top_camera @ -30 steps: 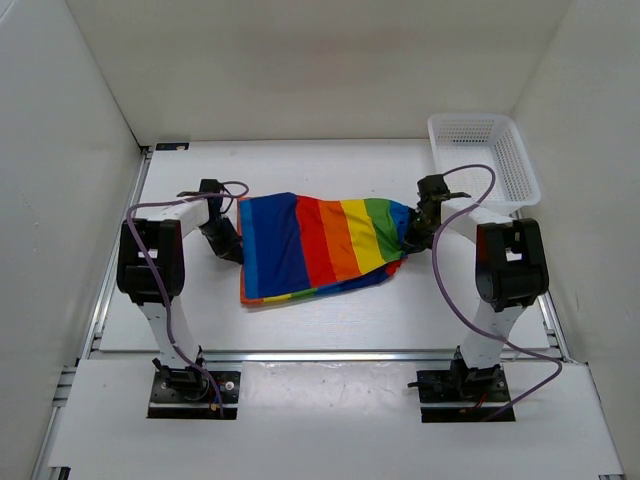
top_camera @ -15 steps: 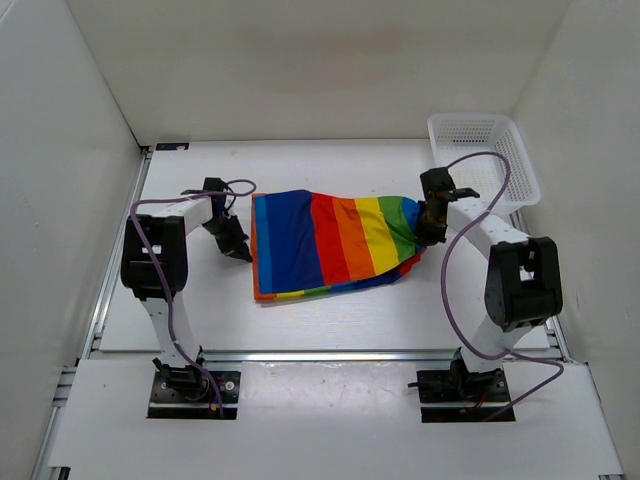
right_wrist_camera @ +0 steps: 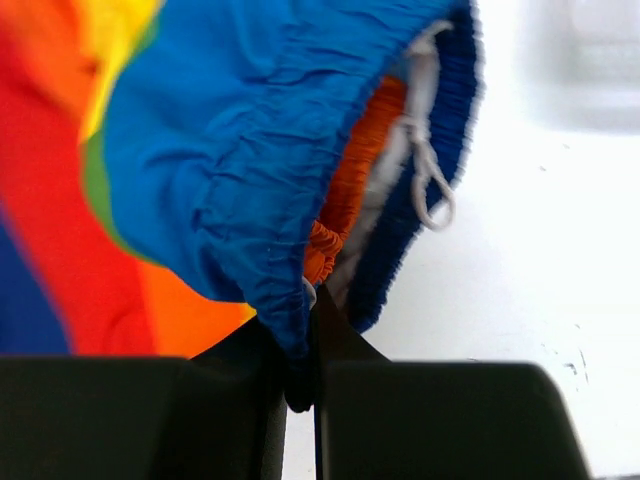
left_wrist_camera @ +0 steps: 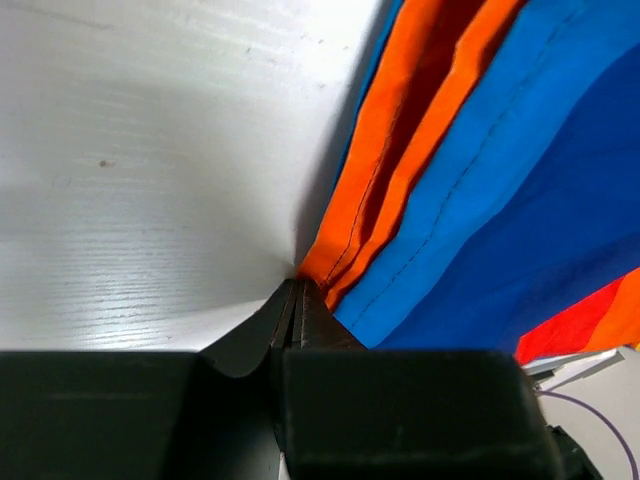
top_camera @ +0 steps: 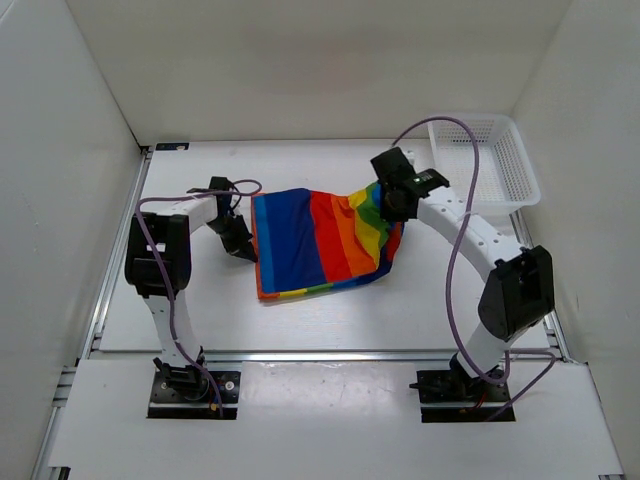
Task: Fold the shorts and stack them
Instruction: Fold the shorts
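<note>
The rainbow striped shorts [top_camera: 310,245] lie in the middle of the table, blue stripe at the left. My right gripper [top_camera: 392,205] is shut on the shorts' blue elastic waistband [right_wrist_camera: 260,200] and holds that right end lifted above the table, folding it toward the left; a white drawstring [right_wrist_camera: 430,170] hangs from it. My left gripper [top_camera: 243,250] is shut on the orange and blue hem [left_wrist_camera: 350,240] at the shorts' left edge, down on the table.
A white mesh basket [top_camera: 485,160] stands at the back right corner. White walls enclose the table on three sides. Purple cables loop over both arms.
My right gripper has lifted the shorts' right end and swung it up and to the left over the cloth. The left gripper has shifted slightly right with the left edge.
</note>
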